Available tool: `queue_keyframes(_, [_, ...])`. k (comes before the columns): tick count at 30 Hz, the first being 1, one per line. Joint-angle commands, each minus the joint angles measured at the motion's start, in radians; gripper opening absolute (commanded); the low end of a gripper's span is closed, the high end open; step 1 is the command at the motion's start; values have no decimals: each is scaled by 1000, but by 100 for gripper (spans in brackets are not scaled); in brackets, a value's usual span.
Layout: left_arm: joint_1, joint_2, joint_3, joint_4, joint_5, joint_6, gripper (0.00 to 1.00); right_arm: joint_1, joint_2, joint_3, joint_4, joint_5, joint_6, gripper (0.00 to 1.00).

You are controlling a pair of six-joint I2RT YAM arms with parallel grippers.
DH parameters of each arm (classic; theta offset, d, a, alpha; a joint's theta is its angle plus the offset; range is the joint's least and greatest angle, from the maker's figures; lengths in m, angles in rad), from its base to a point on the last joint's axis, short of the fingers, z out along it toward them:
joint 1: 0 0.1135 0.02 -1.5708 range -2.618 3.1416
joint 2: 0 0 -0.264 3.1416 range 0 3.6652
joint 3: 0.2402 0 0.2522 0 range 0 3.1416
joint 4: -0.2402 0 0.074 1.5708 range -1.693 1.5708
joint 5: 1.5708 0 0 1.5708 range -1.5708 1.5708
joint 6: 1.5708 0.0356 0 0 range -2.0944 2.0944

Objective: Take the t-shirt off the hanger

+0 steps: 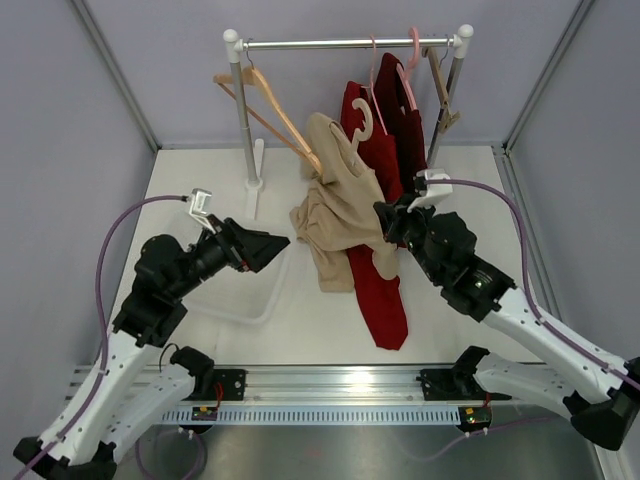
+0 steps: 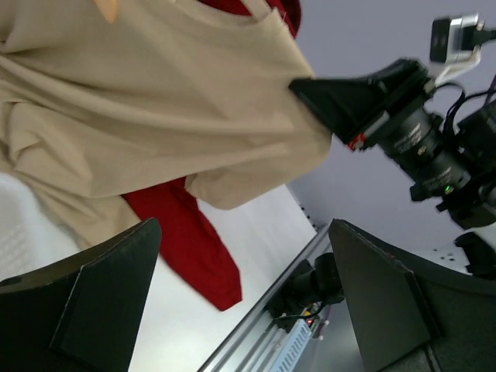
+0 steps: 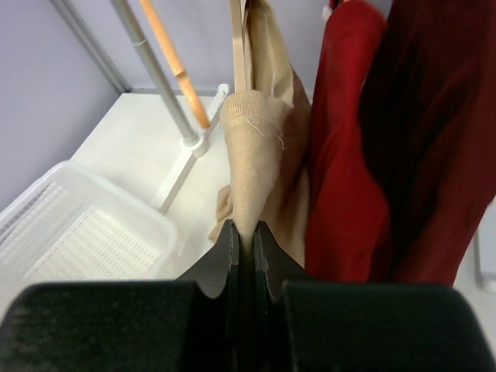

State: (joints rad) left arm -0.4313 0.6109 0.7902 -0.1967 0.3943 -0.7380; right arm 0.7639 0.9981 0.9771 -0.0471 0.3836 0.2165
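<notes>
This is a robotics lab cell, not a home or a shop. The white table (image 1: pixel 300 340) is boxed in on its left, right and far sides by plain grey wall panels (image 1: pixel 50 120) set between bare aluminium posts (image 1: pixel 115 75). Along the near edge runs a slotted metal rail (image 1: pixel 330 385). Bolted to it are the left arm (image 1: pixel 150 300) and the right arm (image 1: pixel 470 280), both black and white, each trailing a purple cable (image 1: pixel 100 290). A small clothes rack (image 1: pixel 345 43) carrying dark red clothes stands at the far side. A white plastic basket (image 1: pixel 255 305) lies on the left.
</notes>
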Motion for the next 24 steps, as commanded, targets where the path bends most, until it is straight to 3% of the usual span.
queue_keyframes(1, [-125,61,78,154,-116,-51,95,92,-154,-73,102,84,72,0])
queue_keyframes(7, [-366,285,187,192,-351,35,89,256,-341,-205,53,152,164,0])
queue_keyframes(11, [-383,380,198,324,-374,14,85,321,-368,-219,-2,166,176,0])
queue_keyframes(24, [-402,543,231,471,-448,-41,78,379,-435,-261,35,144,175,0])
